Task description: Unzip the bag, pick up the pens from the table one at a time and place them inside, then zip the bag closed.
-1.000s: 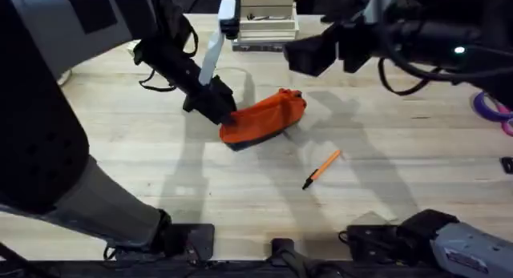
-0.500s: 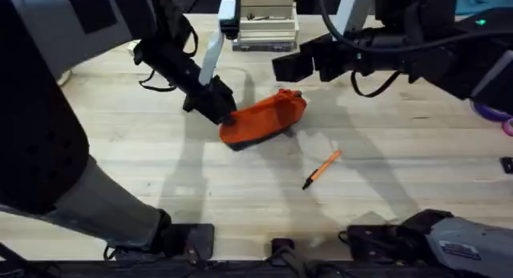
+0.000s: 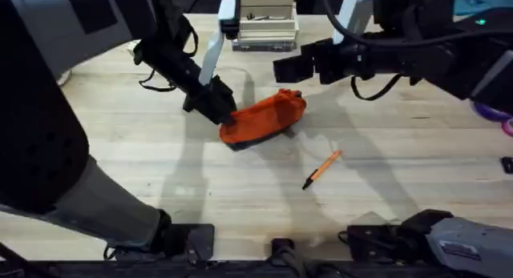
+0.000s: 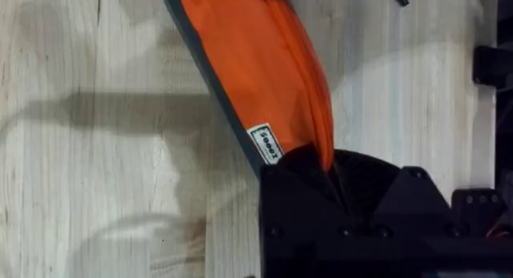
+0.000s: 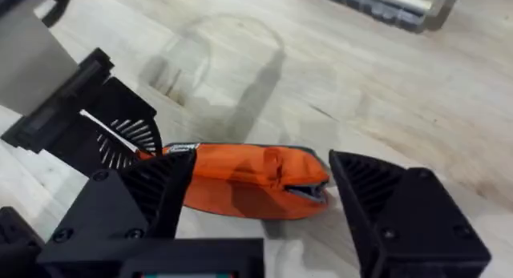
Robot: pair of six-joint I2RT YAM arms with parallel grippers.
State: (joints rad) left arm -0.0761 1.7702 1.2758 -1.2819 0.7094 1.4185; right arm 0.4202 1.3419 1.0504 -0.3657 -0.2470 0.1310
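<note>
The orange bag (image 3: 264, 118) lies on the table (image 3: 160, 174) with its dark base strip toward the front. My left gripper (image 3: 225, 115) is shut on the bag's left end; the left wrist view shows the orange fabric (image 4: 256, 70) pinched in that gripper (image 4: 322, 162). My right gripper (image 3: 287, 68) hangs open above and just behind the bag's right end. In the right wrist view the bag (image 5: 240, 178) sits below and between that gripper's (image 5: 263, 182) spread fingers (image 5: 152, 194). One orange pen (image 3: 322, 168) with a black tip lies on the table in front of the bag, to its right.
Purple-handled scissors (image 3: 490, 108) lie at the table's right edge. A flat metal-and-white stack (image 3: 268, 28) sits at the back centre, also seen as a metal object (image 5: 385, 6) in the right wrist view. Bare wood stretches in front of the bag and pen.
My right arm has swung left and lower toward the bag's right end, most of it in the first half second. The left gripper, bag and pen have not moved.
</note>
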